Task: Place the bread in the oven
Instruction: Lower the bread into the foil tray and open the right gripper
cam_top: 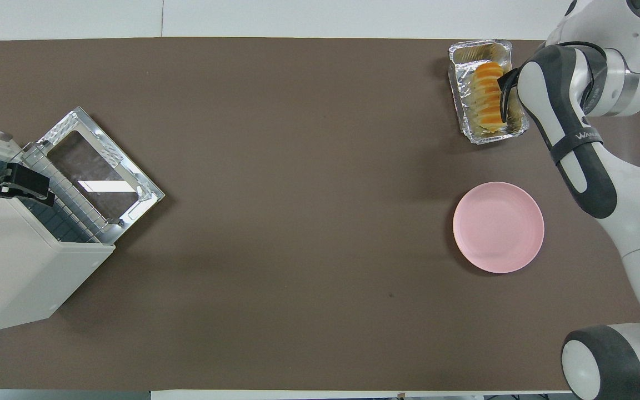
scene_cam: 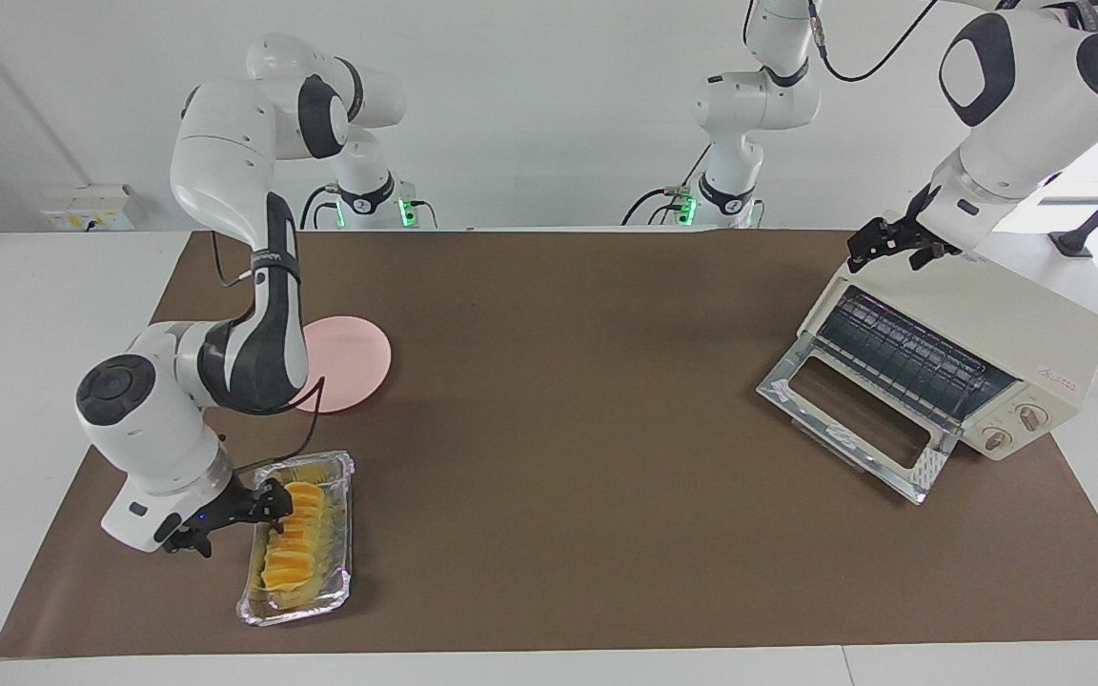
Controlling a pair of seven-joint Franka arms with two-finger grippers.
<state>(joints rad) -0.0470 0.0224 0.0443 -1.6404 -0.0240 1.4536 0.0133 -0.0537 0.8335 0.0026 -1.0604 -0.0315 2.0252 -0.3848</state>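
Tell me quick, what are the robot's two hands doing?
Left gripper: open, empty, over the oven.
Right gripper: open, empty, beside the bread.

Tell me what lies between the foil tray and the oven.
Only bare brown mat lies between the foil tray and the oven; the overhead view shows it.

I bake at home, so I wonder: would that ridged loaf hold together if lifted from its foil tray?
The bread looks like a row of slices, so it may sag or split. It seems light and soft. The crinkled foil tray probably slides easily.
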